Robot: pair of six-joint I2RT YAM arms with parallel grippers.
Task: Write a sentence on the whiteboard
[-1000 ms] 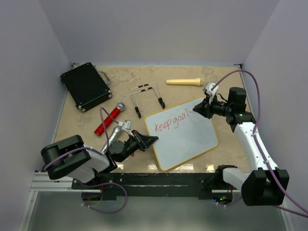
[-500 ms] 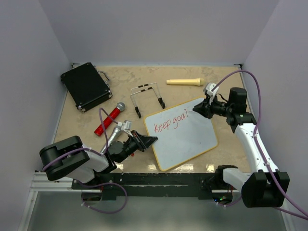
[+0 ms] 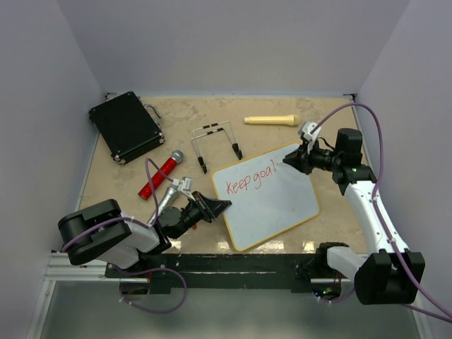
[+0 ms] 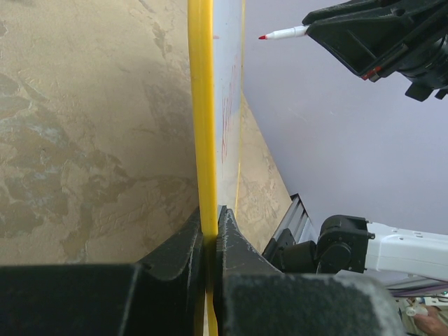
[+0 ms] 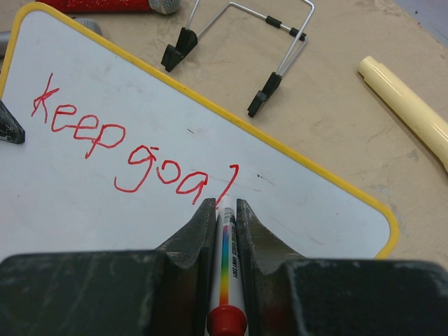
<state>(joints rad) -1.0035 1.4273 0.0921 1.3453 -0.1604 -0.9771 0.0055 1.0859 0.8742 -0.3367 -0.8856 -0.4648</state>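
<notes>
Just ahead of my right fingertips, the sentence reads "keep goal" in red on the upper part of the whiteboard, which is held up off the table between my two hands. By my judgement the writing is only part done. My right gripper is clamped on a marker, its barrel running back between the fingers so the nib leads, at the end of the "l". From the left wrist view the nib seems just clear of the surface. My left gripper is pinched on the board's yellow frame at the opposite edge, probably to brace it against the strokes. Beyond the right fingers lie a wire stand and a cream cylinder. Beyond the left ones are a red microphone and a black case.
</notes>
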